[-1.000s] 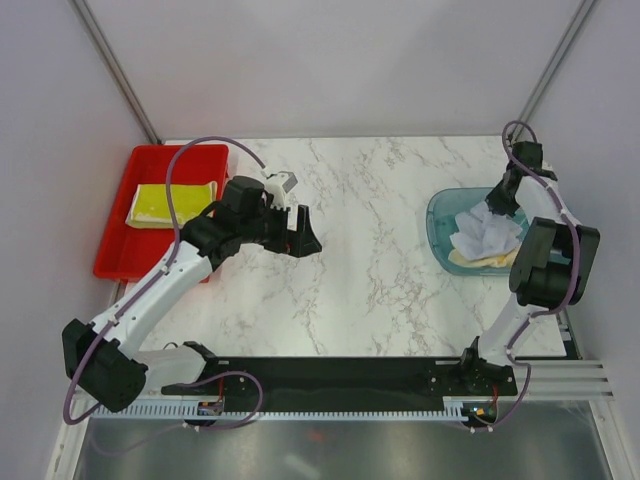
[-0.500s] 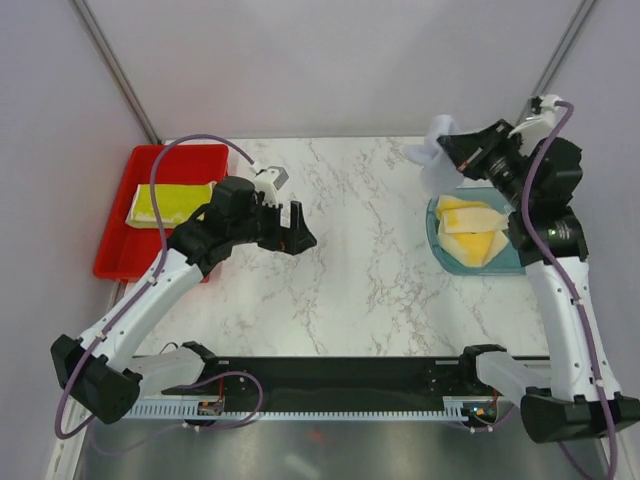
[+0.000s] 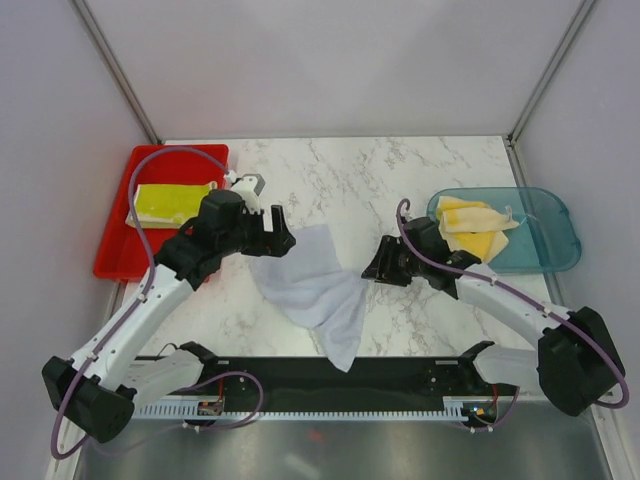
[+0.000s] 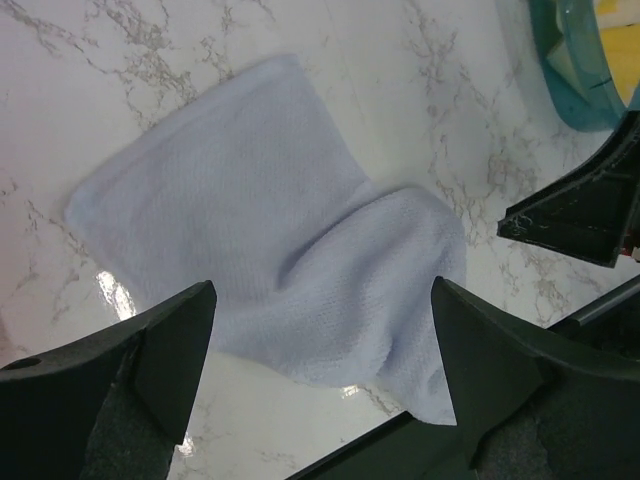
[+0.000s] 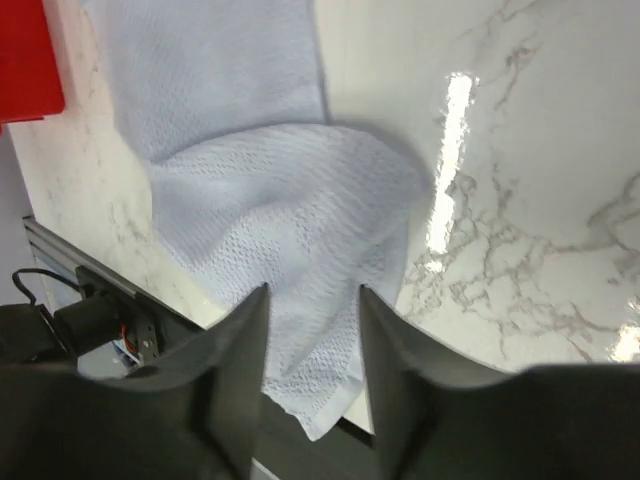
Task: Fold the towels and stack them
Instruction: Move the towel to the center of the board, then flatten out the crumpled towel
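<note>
Marble table (image 3: 400, 170) carrying a tray, a bin and one loose towel.
The red tray (image 3: 125, 250) sits at 9 o'clock by the left edge, and the teal bin (image 3: 545, 235) at 3 o'clock by the right edge. The pale grey-white towel (image 3: 315, 285) lies rumpled from the centre toward 6 o'clock, partly lapped over itself, with its near corner past the table's front edge over the black rail (image 3: 400, 375).
</note>
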Robot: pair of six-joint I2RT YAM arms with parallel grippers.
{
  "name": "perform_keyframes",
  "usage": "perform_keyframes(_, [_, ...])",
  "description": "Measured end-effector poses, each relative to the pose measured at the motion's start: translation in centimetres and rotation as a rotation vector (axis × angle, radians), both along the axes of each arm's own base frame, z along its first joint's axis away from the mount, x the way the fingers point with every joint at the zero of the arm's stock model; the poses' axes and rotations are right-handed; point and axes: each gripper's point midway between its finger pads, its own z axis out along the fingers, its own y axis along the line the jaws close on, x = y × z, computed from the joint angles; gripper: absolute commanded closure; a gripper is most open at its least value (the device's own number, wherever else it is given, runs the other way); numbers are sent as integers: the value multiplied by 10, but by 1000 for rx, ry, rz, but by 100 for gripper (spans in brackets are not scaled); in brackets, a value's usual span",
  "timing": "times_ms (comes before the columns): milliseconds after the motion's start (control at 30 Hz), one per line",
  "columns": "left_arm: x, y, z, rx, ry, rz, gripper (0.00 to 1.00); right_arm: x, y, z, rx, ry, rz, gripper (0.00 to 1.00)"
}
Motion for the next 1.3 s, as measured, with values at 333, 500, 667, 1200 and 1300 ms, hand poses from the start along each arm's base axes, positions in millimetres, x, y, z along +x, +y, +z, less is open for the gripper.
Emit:
perform_keyframes(333, [26,-7,-43,89,133,27,13,95,13,92,-136,-339,18,36])
perform_keyframes(500, [26,5,-55,103,160,81,12,142,60,46,-143,-301,163,37])
perform_keyframes(667, [16,33,-51,78,116,169,12,159,87,-26,-183,-217,265,37])
perform_keyframes(1200, [8,52,-44,-1,84,214,14,187,138,-67,-181,-345,491,39])
perform_keyframes(1300, [7,51,-44,-11,90,204,14,191,143,-68,-173,-367,510,41])
